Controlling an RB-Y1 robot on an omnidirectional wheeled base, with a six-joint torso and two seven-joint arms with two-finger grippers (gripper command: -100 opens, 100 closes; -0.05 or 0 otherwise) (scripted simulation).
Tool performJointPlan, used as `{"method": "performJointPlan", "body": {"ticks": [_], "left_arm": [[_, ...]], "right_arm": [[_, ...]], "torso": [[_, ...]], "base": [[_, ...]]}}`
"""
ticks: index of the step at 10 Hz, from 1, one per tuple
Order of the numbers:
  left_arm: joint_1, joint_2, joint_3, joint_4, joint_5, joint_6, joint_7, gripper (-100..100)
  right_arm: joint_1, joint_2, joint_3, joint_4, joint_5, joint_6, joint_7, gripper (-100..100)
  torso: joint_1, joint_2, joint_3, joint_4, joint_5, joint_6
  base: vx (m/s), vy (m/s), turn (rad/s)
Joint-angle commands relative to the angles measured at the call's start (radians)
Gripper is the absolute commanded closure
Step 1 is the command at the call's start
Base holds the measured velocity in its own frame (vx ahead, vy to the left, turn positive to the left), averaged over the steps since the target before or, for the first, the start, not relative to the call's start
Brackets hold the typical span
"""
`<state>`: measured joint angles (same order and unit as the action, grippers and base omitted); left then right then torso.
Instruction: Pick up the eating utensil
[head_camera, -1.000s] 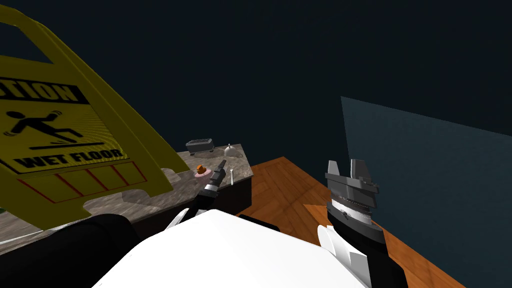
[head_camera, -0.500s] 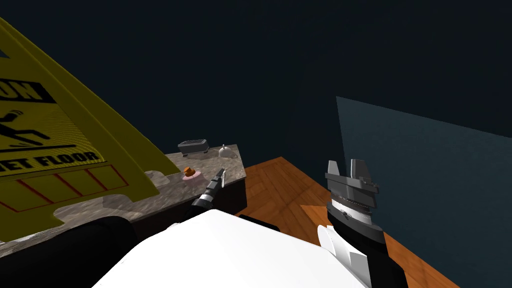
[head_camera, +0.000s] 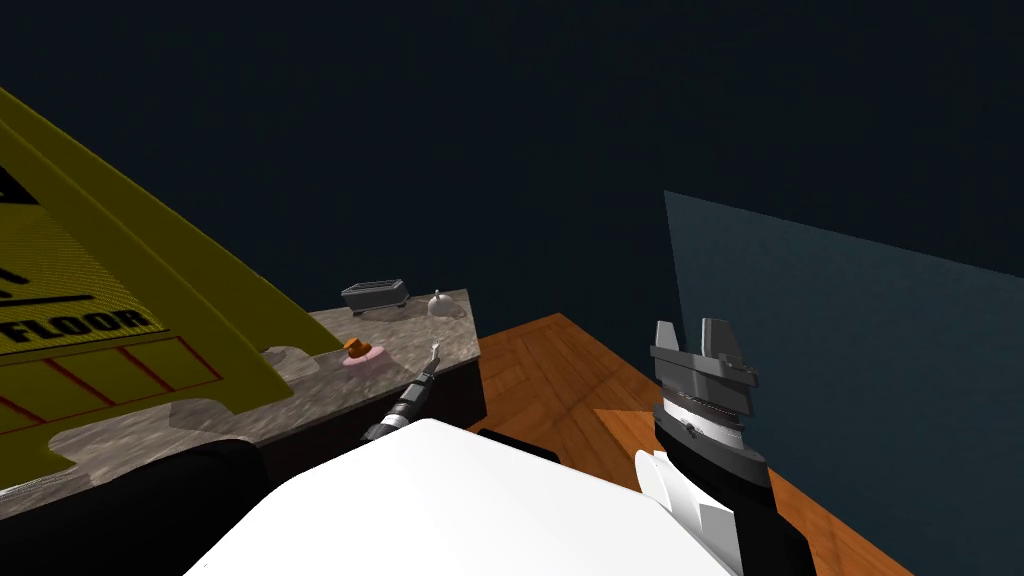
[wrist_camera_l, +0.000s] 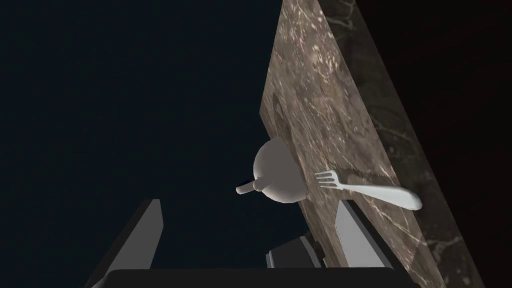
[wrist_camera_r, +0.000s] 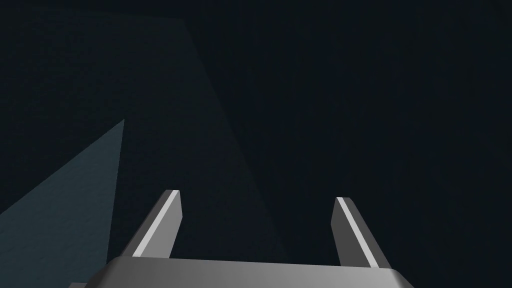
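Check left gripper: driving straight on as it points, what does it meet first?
Likely the white domed thing at the marble counter's edge, ahead between the left gripper's open fingers; depth is unclear. The fork lies off to one side.

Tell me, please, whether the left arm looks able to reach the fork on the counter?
Probably yes. The open left gripper faces the fork, which lies on the counter beside a white domed object, with nothing between. It sits off toward one finger, so a small shift seems needed.

Left claw spread, arm stretched forward, right claw spread, held upright
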<state>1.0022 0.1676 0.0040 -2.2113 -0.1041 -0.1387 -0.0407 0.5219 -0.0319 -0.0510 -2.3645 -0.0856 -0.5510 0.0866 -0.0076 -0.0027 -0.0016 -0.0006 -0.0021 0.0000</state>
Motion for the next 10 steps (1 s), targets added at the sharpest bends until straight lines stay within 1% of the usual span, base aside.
{"method": "performJointPlan", "body": {"ticks": [1,2,3,4,5,6,7,8,9,10], "left_arm": [[0.050,0.020,0.011,-0.004,0.002,0.033,-0.002,-100],[0.069,0.020,0.011,-0.004,0.002,0.033,-0.002,-100],[0.114,0.032,0.016,0.002,0.000,0.053,-0.008,-100],[0.119,0.032,0.016,0.002,0.000,0.053,-0.008,-100],[0.150,0.047,0.022,0.009,-0.002,0.073,-0.013,-100],[0.168,0.047,0.022,0.009,-0.002,0.073,-0.013,-100],[0.207,0.063,0.028,0.015,-0.003,0.092,-0.017,-100],[0.217,0.063,0.028,0.015,-0.003,0.092,-0.017,-100],[0.253,0.082,0.035,0.022,-0.004,0.111,-0.020,-100],[0.264,0.082,0.035,0.022,-0.004,0.111,-0.020,-100]], "right_arm": [[0.000,0.000,0.000,0.000,0.000,0.000,0.000,0],[0.000,0.000,0.000,0.000,0.000,0.000,0.000,0],[0.000,0.000,0.000,0.000,0.000,0.000,0.000,0],[0.000,0.000,0.000,0.000,0.000,0.000,0.000,0],[0.000,0.000,0.000,0.000,0.000,0.000,0.000,0],[0.000,0.000,0.000,0.000,0.000,0.000,0.000,0],[0.000,0.000,0.000,0.000,0.000,0.000,0.000,0],[0.000,0.000,0.000,0.000,0.000,0.000,0.000,0],[0.000,0.000,0.000,0.000,0.000,0.000,0.000,0],[0.000,0.000,0.000,0.000,0.000,0.000,0.000,0]], "torso": [[0.000,0.000,0.000,0.000,0.000,0.000],[0.000,0.000,0.000,0.000,0.000,0.000],[0.002,0.000,0.000,0.000,0.000,0.000],[0.001,-0.001,-0.001,0.000,0.000,0.000],[0.002,0.000,0.000,0.000,0.000,0.000],[0.002,0.001,0.001,0.000,0.001,0.000],[0.002,0.002,0.001,0.000,0.001,0.000],[0.003,0.000,0.000,0.000,0.001,0.000],[0.003,0.000,0.000,0.000,0.001,0.000],[0.001,0.000,0.000,0.000,0.000,0.000]], "base": [[0.057,-0.114,-0.028],[0.059,-0.085,-0.017],[0.071,-0.101,-0.043],[0.042,-0.091,-0.011],[0.024,-0.088,-0.042],[0.029,-0.076,-0.016],[0.053,-0.077,-0.037],[0.052,-0.073,-0.023],[0.055,-0.107,-0.054],[0.039,-0.079,-0.014]]}}
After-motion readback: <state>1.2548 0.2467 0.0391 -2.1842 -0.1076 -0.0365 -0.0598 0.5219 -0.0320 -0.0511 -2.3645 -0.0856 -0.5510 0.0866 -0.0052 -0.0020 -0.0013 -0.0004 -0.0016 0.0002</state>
